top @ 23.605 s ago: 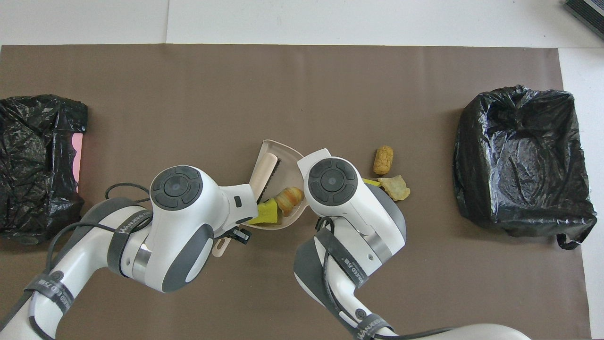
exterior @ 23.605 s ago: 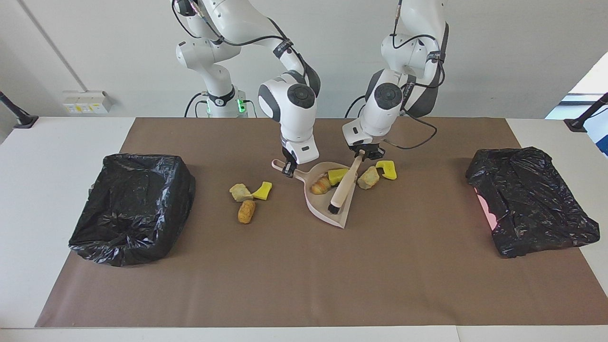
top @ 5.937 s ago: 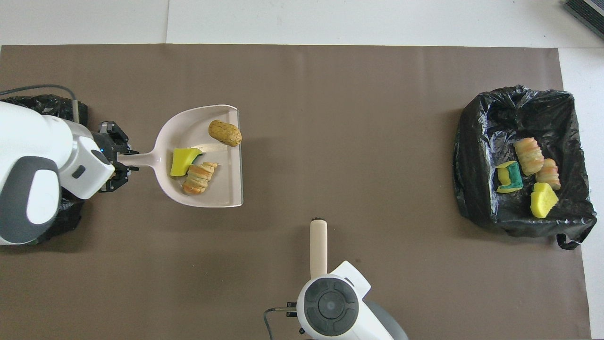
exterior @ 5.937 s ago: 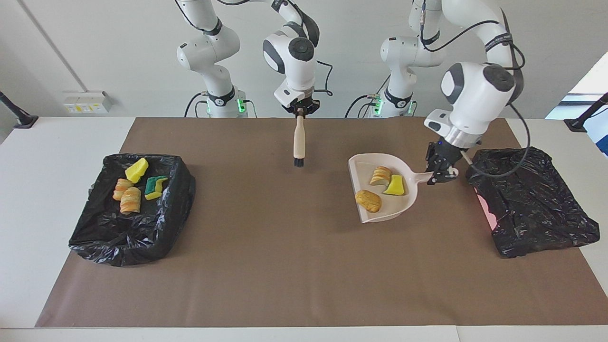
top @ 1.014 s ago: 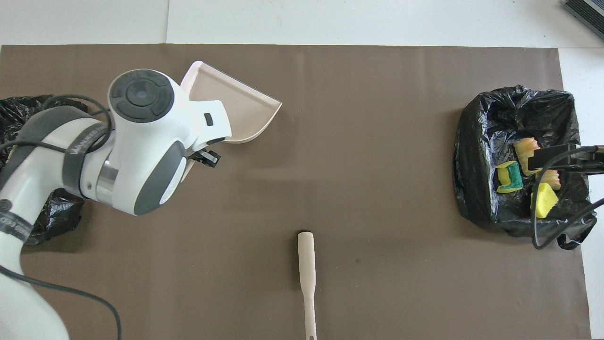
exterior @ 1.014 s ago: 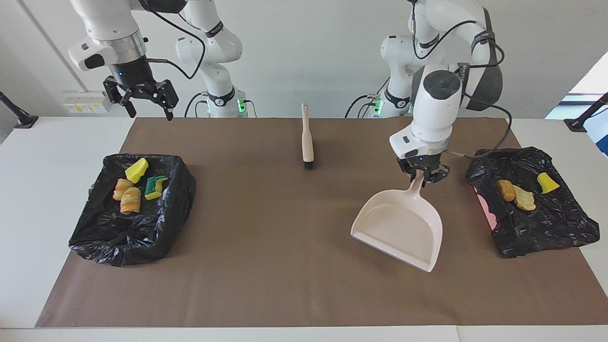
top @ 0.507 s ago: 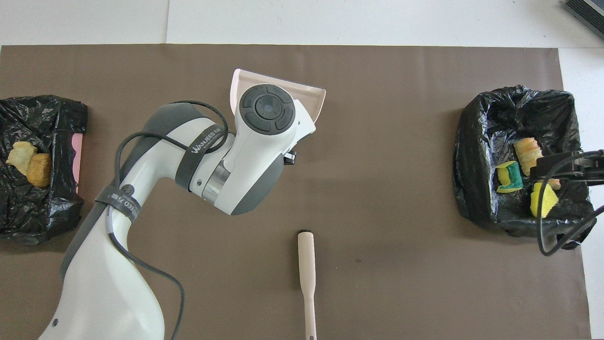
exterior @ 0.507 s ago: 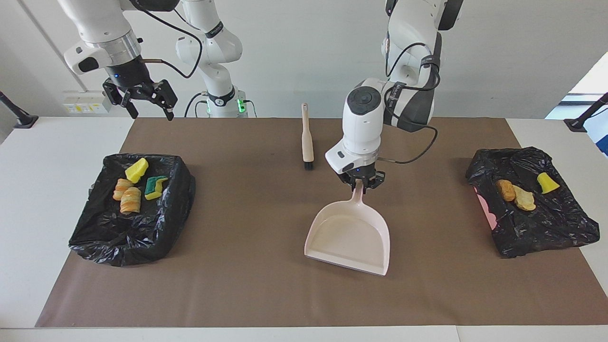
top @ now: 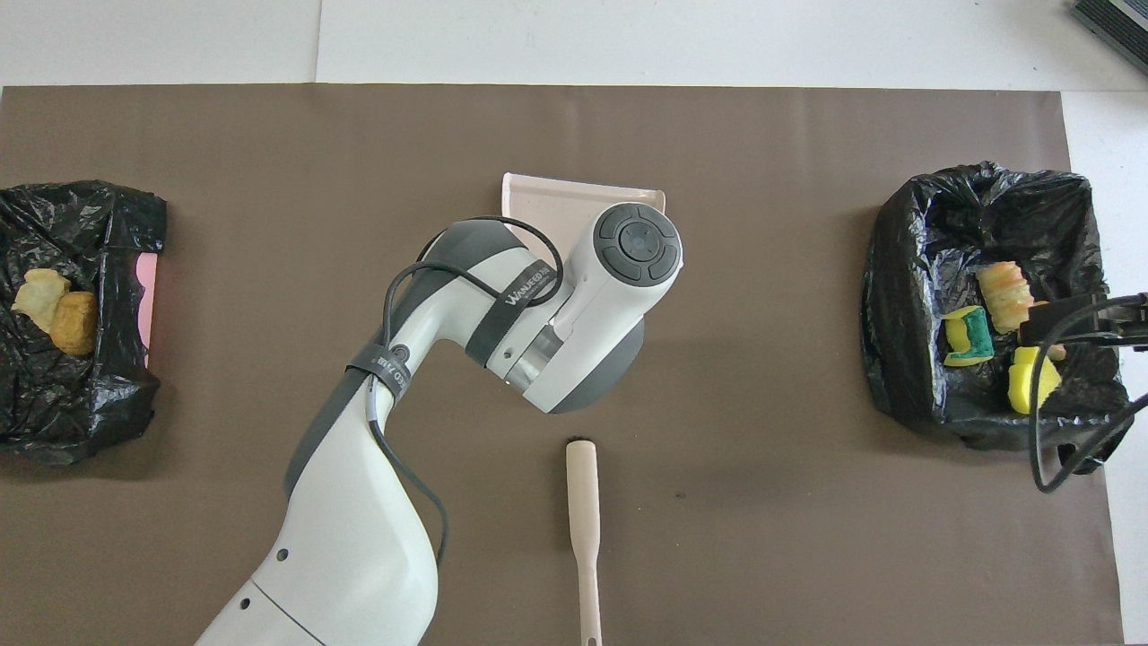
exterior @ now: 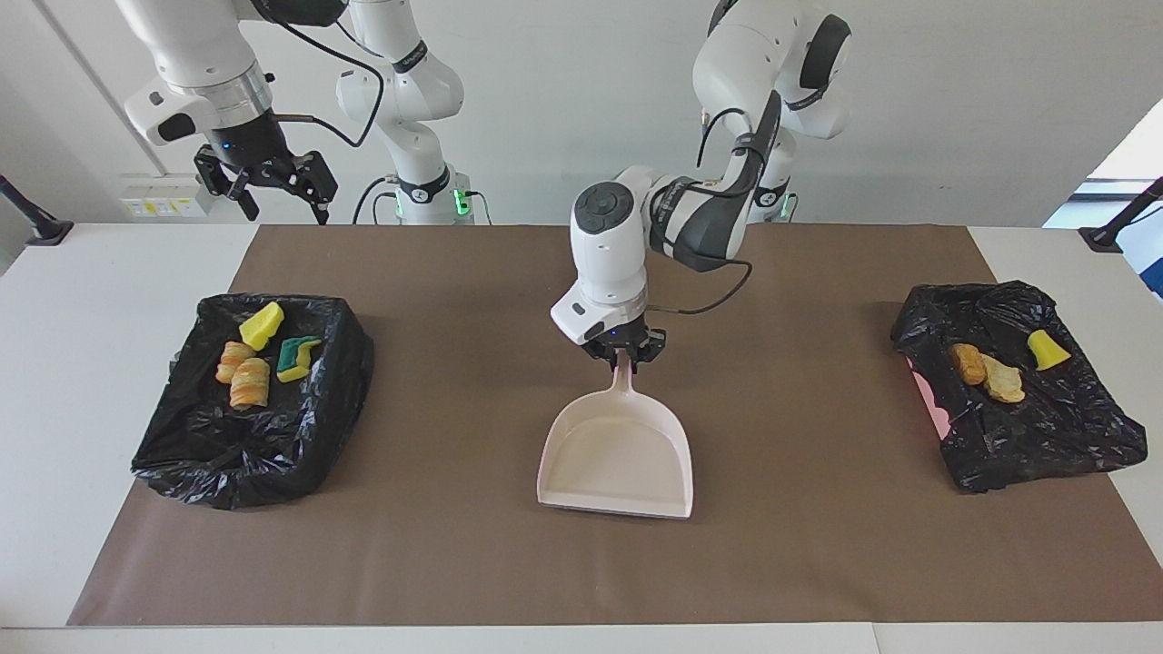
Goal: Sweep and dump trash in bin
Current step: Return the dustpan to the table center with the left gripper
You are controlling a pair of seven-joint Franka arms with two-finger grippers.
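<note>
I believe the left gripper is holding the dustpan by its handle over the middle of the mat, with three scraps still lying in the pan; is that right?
Not quite. The left gripper does hold the dustpan by its handle over the middle of the mat, but the facing view shows the pan empty. The scraps lie in the bin at the left arm's end.

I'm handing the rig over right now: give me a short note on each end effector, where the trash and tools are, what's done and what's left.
Left end effector: shut on the dustpan handle, empty pan over mid-mat.
Right end effector: open, raised by the bin at the right arm's end, waiting.
Hand brush: lying on the mat, nearer the robots than the pan.
Trash: four pieces in that bin, three on the bin at the left arm's end; none visible on the mat.
Left: set the dustpan down, release.
</note>
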